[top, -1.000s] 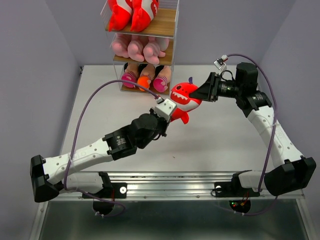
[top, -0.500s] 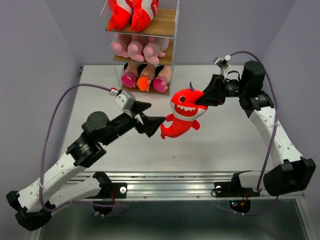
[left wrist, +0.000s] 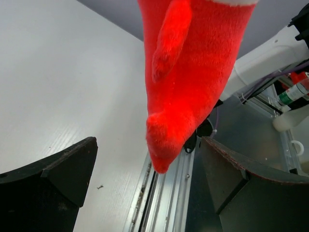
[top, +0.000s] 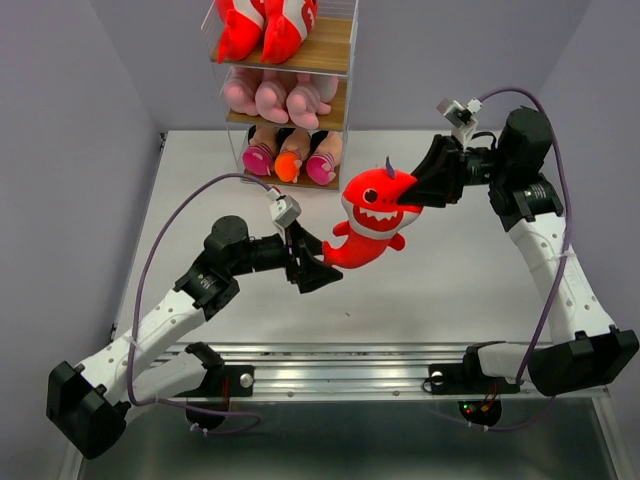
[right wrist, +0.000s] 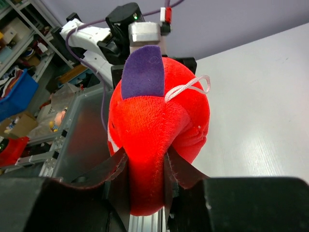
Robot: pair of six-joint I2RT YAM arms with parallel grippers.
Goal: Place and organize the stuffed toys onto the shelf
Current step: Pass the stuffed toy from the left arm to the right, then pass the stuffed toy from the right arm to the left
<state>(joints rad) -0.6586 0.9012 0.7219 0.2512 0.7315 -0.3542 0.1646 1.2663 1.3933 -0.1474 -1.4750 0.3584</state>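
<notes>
A red shark toy point(top: 373, 213) with a white toothy mouth hangs above the table, and my right gripper point(top: 410, 193) is shut on the side of its head. In the right wrist view the fingers pinch a fold of the red plush point(right wrist: 154, 121) below a purple fin, with the gripper point(right wrist: 145, 166) around it. My left gripper point(top: 320, 262) is open just left of the shark's tail, not touching it. In the left wrist view the tail point(left wrist: 188, 72) dangles between the wide-apart fingers of the gripper point(left wrist: 148, 142). The shelf point(top: 335, 45) at the back holds two red sharks point(top: 262, 25) on top, pink animals point(top: 272, 97) in the middle and dolls point(top: 290, 155) at the bottom.
The white table point(top: 450, 280) lies under the shark. A metal rail point(top: 340, 360) runs along the near edge by the arm bases. Grey walls close in both sides.
My left gripper let go of the shark, opened wide and moved toward the near edge of the table. The right gripper closed on the shark's head and carried it slightly up and right.
</notes>
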